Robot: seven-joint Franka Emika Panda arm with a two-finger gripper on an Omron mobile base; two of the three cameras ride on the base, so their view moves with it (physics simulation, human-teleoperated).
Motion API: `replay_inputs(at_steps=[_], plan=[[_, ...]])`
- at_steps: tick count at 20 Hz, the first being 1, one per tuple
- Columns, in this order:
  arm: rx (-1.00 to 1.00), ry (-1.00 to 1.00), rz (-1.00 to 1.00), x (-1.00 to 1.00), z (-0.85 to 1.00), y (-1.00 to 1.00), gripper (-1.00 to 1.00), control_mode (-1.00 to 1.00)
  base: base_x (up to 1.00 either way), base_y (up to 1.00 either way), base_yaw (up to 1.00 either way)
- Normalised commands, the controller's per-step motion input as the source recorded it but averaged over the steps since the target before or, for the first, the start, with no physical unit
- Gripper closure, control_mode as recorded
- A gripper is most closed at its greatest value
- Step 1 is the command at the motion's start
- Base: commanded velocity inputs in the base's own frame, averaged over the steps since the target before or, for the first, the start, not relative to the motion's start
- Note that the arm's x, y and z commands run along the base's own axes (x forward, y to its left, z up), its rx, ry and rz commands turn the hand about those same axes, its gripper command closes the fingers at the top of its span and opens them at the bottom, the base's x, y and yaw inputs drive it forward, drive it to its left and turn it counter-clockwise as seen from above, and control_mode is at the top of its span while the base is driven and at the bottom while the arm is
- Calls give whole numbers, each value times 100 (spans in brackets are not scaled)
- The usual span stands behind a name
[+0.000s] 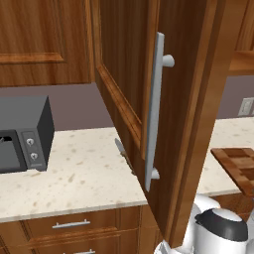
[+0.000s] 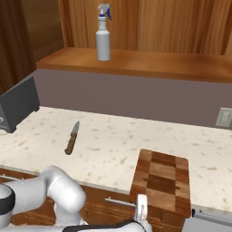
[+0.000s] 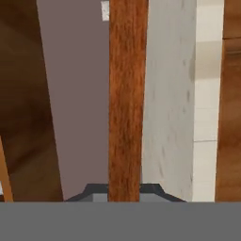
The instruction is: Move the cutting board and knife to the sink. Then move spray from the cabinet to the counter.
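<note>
The cutting board (image 2: pixel 159 181) overhangs the counter (image 2: pixel 108 145) edge, gripped edgewise by the gripper (image 3: pixel 124 190) for lifting; the knife (image 2: pixel 71 138) lies left of it.

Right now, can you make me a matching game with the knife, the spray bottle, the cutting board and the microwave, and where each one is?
Things:
1. knife
2. spray
3. cutting board
4. microwave

Places:
A. standing on the cabinet shelf
B. at the counter's front edge, on the right
C. far left, against the wall
D. lying flat mid-counter

Pairs: 1-D, 2-A, 3-B, 4-C
</note>
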Motion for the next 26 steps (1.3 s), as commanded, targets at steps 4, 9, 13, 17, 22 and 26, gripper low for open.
replay_inputs(at_steps=[4,9,13,17,22,26], plan=[[-5,-39,7,-37,84,0,100,-100,0,0,0],[-6,-34,10,-23,80,0,100,-100,0,0,0],[-10,-23,9,-18,78,0,100,-100,0,0,0],[-10,-16,2,-23,48,0,100,-100,0,0,0],[-7,-11,0,-10,34,9,100,-100,0,0,0],[-4,0,0,0,0,13,100,-100,0,0,0]])
